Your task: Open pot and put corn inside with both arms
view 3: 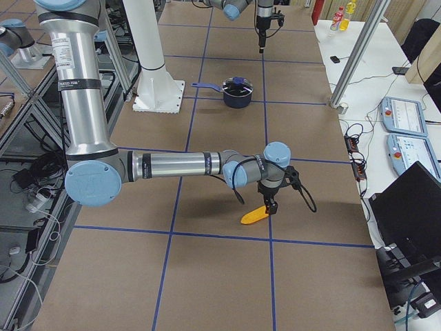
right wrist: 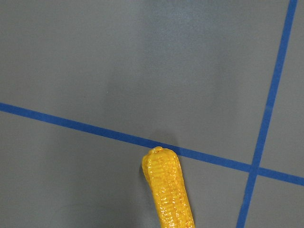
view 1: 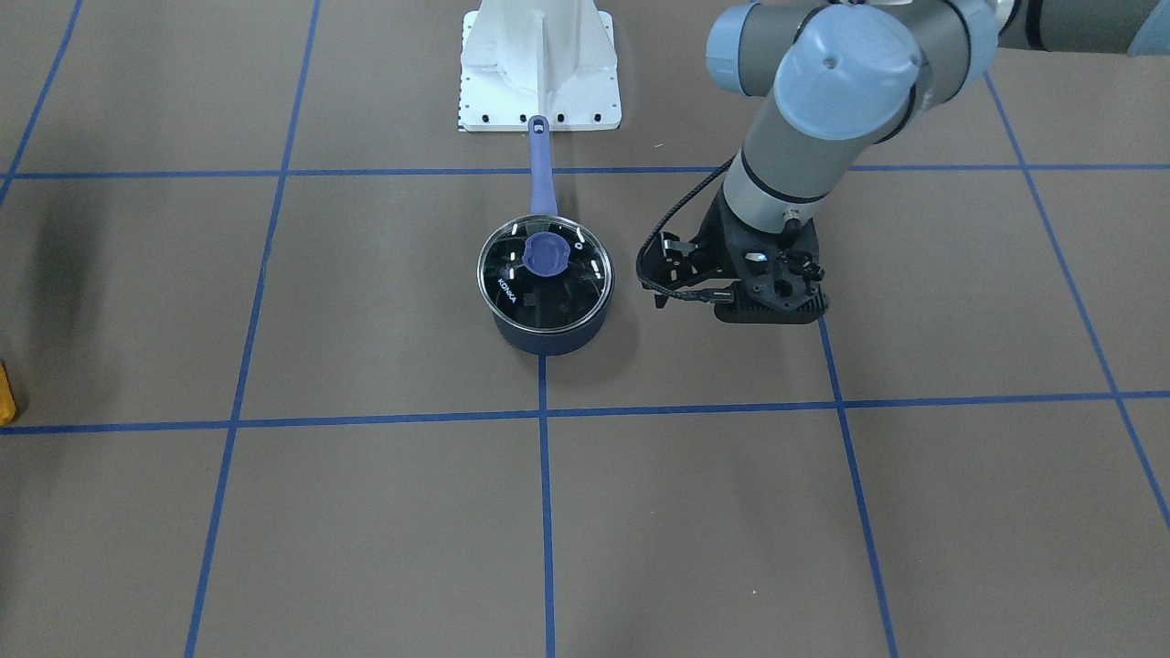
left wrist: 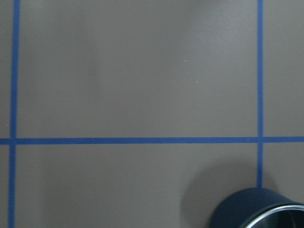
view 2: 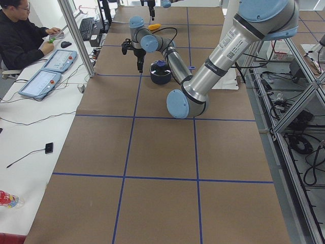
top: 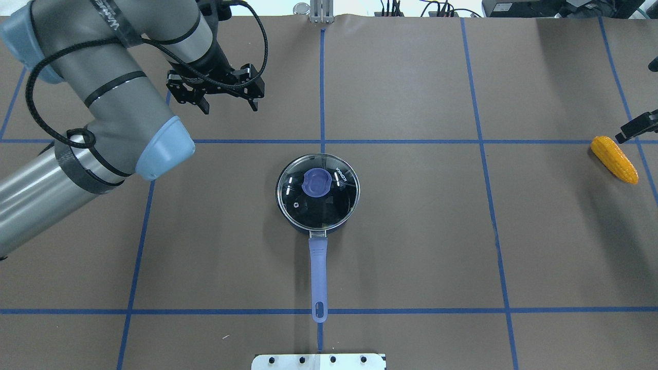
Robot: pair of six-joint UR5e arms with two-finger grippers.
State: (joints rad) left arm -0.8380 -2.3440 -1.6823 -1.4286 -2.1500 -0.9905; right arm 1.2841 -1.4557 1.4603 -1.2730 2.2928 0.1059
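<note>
1. Two grippers are in view. The left gripper (top: 230,107) has its fingers apart and holds nothing, hovering at 10 o'clock from the pot (view 1: 548,340) in the overhead view.
2. The glass lid (top: 317,191) is on the pot; the handle (top: 318,267) points to 6 o'clock.
3. The corn (top: 614,159) lies at 3 o'clock, well apart from the pot.
4. The right gripper (view 3: 270,208) is just beside the corn's end; its fingers are wide apart.
</note>
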